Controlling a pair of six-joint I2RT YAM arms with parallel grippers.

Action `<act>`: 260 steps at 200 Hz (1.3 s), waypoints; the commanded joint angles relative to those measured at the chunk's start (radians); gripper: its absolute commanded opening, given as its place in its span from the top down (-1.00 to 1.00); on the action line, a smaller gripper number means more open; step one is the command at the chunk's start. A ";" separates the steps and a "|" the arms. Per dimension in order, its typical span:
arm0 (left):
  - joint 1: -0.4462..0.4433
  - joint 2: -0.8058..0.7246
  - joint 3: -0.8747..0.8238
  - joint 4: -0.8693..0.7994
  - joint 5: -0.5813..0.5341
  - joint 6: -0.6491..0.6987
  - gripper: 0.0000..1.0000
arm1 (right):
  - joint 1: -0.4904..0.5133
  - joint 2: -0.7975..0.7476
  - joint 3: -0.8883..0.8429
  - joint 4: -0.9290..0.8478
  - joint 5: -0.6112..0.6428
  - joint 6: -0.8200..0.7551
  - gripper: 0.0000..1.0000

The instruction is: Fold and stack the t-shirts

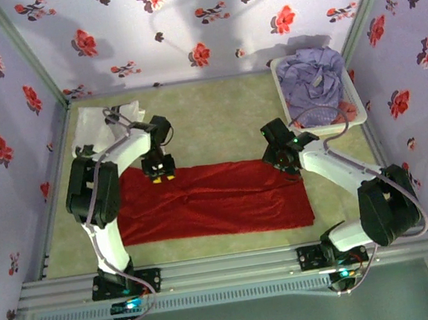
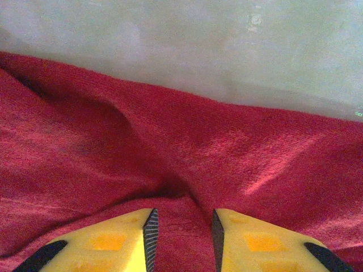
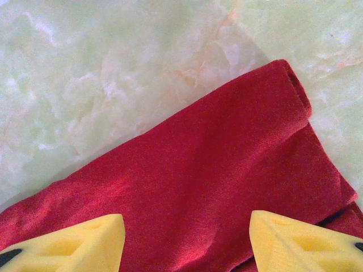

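Though narrowly parted around a red t-shirt (image 1: pixel 220 203) fold mid-table, cannot tell grip for left gripper (image 2: pixel 183 214). Wide open, empty above shirt corner for right gripper (image 3: pixel 187 218). Partly hides white t-shirt (image 1: pixel 97 120) behind left arm (image 1: pixel 119 155).

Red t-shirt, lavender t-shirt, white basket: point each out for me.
red t-shirt (image 1: pixel 220 203), top external view, middle of the spread cloth.
lavender t-shirt (image 1: pixel 312 76), top external view, centre of the crumpled heap.
white basket (image 1: pixel 278 76), top external view, its left rim.
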 commanded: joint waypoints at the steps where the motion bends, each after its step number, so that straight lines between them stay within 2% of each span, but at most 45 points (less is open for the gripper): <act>1: 0.002 -0.004 -0.018 -0.031 0.007 0.008 0.32 | -0.008 0.017 0.021 -0.017 0.011 -0.013 -0.22; 40: -0.009 0.000 -0.058 0.016 0.022 0.002 0.27 | -0.007 0.014 0.020 -0.015 0.009 -0.014 -0.23; 51: -0.012 0.002 -0.066 0.021 0.022 -0.002 0.37 | -0.008 0.010 0.021 -0.020 0.008 -0.015 -0.22; 73: -0.012 -0.007 -0.082 0.016 -0.010 -0.023 0.74 | -0.008 -0.006 0.018 -0.026 0.013 -0.016 -0.22; 100: -0.011 -0.065 -0.098 0.011 -0.027 -0.045 0.89 | -0.008 -0.027 0.012 -0.037 0.020 -0.018 -0.23; 142: -0.041 -0.162 -0.125 -0.026 -0.038 -0.081 0.91 | -0.007 -0.054 -0.006 -0.036 0.016 -0.010 -0.23; 166: -0.068 -0.233 -0.183 -0.025 -0.032 -0.126 1.00 | -0.008 -0.076 -0.028 -0.030 0.011 -0.010 -0.22; 240: -0.230 -0.434 -0.456 0.064 0.038 -0.377 1.00 | -0.006 -0.142 -0.125 -0.007 -0.012 0.000 -0.22; 260: -0.305 -0.460 -0.499 0.099 0.041 -0.464 0.82 | -0.005 -0.137 -0.129 0.002 -0.020 0.001 -0.22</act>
